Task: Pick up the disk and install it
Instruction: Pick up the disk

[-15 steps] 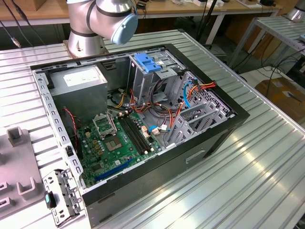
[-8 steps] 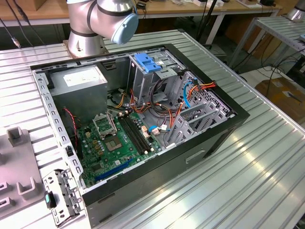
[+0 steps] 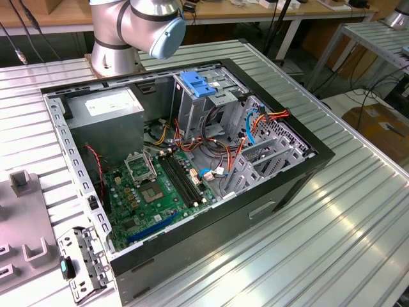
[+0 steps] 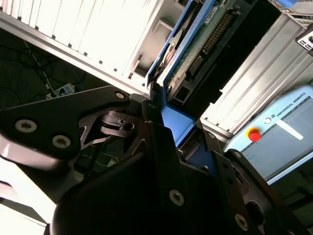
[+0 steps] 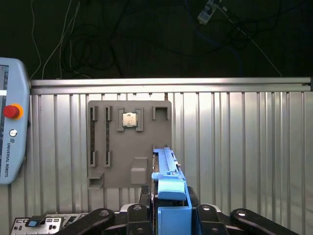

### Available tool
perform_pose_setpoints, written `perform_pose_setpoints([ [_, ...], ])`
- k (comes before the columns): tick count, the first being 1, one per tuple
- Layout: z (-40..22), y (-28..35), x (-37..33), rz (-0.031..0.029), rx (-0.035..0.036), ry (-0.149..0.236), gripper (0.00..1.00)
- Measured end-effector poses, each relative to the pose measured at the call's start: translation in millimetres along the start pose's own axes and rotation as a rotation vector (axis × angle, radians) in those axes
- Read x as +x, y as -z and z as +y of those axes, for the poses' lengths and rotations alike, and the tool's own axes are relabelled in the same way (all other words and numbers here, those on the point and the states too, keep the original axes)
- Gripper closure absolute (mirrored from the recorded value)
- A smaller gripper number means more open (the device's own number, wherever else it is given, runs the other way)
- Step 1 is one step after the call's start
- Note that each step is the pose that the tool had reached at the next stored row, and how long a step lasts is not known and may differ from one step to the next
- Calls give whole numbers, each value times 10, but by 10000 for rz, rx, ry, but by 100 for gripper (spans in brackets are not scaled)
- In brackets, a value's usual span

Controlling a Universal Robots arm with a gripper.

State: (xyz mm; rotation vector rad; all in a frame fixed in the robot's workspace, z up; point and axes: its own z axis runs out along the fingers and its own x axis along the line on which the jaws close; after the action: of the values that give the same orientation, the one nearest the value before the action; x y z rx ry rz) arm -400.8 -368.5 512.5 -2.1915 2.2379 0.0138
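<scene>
disk [image 5: 168,181] | pinched edge-on between jaws | second wrist view: circuit-board face | exterior view: open computer case [image 3: 192,254]

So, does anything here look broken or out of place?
Nothing looks damaged or spilled. The computer case lies open on its side with loose cables showing, and the disk sits edge-on between the fingers.

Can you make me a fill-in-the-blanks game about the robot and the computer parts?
The plastic edge of the disk held in the tool is ____. The round button on the pendant is ____. The motherboard inside the computer case is ____.
Missing words: blue, red, green.
</scene>
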Motion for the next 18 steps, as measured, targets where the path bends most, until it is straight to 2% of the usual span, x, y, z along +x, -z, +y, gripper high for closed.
perform_pose_setpoints([
  [7,-22,0,0,0,0,1,63],
  [18,-118,0,-2,0,0,0,63],
])
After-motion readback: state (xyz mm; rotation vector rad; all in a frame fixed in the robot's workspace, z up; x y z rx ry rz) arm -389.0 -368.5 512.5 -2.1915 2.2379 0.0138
